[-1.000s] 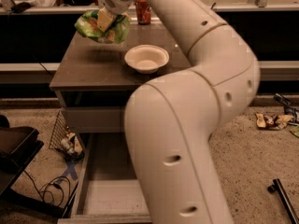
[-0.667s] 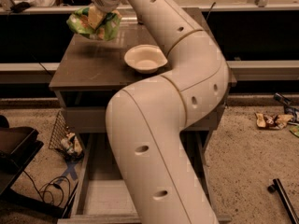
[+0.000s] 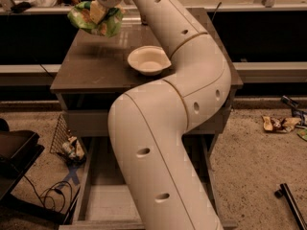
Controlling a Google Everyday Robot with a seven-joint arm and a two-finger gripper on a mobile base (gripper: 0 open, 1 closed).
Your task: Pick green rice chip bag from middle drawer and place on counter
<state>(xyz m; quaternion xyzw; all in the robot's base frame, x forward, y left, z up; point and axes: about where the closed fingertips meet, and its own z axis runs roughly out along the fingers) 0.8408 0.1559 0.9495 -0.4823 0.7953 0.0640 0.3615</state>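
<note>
My gripper (image 3: 98,9) is at the top left of the camera view, half open at the green rice chip bag (image 3: 93,20). The crumpled bag is in the air above the far left part of the counter (image 3: 96,66). The bag hangs clear of the counter top. The middle drawer (image 3: 108,200) is pulled open below, its pale floor bare where it shows. My large white arm covers much of the drawer and the right side of the counter.
A white bowl (image 3: 147,60) stands on the counter to the right of the bag. Brownish wrappers (image 3: 278,123) lie on the floor at right. A wire basket with trash (image 3: 67,143) sits left of the cabinet. A black object and cables (image 3: 19,162) are at lower left.
The gripper with the bag has moved left and farther back over the counter. The arm has swung so its elbow sits further left.
</note>
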